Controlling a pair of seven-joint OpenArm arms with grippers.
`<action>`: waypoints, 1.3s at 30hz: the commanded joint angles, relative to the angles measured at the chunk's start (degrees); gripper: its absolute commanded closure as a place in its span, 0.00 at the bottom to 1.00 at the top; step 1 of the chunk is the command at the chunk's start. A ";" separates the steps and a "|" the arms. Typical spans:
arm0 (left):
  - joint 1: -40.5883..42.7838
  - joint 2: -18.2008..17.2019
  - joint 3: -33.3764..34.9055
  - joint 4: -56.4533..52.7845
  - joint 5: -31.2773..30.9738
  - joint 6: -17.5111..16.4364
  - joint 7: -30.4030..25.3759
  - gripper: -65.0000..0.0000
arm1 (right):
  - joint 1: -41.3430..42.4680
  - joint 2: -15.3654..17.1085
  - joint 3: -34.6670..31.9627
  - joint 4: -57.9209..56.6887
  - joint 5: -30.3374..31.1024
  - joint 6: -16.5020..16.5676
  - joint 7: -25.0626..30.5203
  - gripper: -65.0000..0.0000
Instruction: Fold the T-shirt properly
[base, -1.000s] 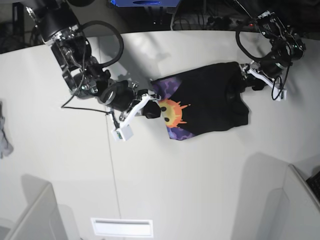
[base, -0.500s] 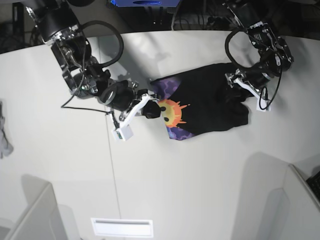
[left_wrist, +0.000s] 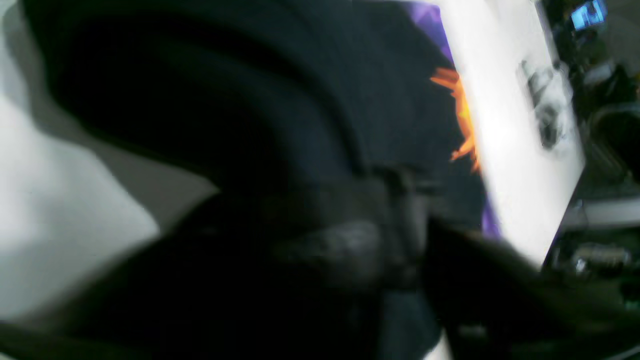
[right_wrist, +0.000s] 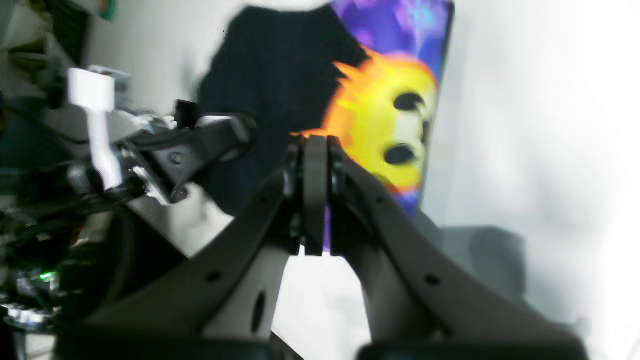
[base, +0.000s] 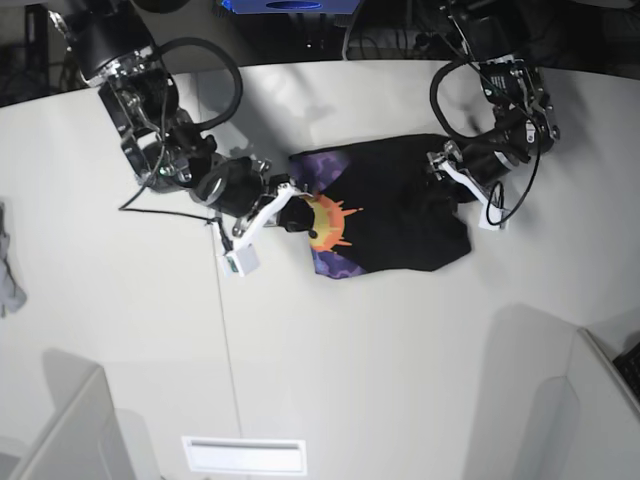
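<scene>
Right claw: right gripper (base: 300, 222) is sitting left of centre in the base view with its jaws pressed fully together; in its wrist view the shut fingertips (right_wrist: 315, 165) are lying over the edge of the sun print, but whether cloth is pinched between them cannot be told.
Shirt: T-shirt (base: 400, 205) is lying bunched in the upper middle of the base view, black side up for the most part, with the purple and orange sun print showing at its left end, right against the right claw.
Left claw: left gripper (base: 447, 180) is pressing into the shirt's right end at upper right; its wrist view is blurred and dark, so whether its jaws are gripping the cloth cannot be told.
Surface: white table (base: 350, 340) is carrying the shirt, with a thin seam running down it left of centre.
Room: small grey cloth (base: 8, 275) is lying at the far left edge; dark cables and equipment are crowding the top.
</scene>
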 joint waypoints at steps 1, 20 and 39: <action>0.52 -0.95 0.62 -0.10 3.72 1.72 3.25 0.73 | 0.21 0.01 1.93 0.85 0.61 0.67 1.20 1.00; -13.64 -18.79 36.93 -0.10 3.81 7.17 3.17 1.00 | -14.47 -0.17 26.90 1.29 0.70 0.76 0.93 1.00; -33.86 -22.66 84.49 0.43 20.25 3.04 -7.73 1.00 | -26.16 -4.48 42.73 1.29 0.61 0.58 1.11 1.00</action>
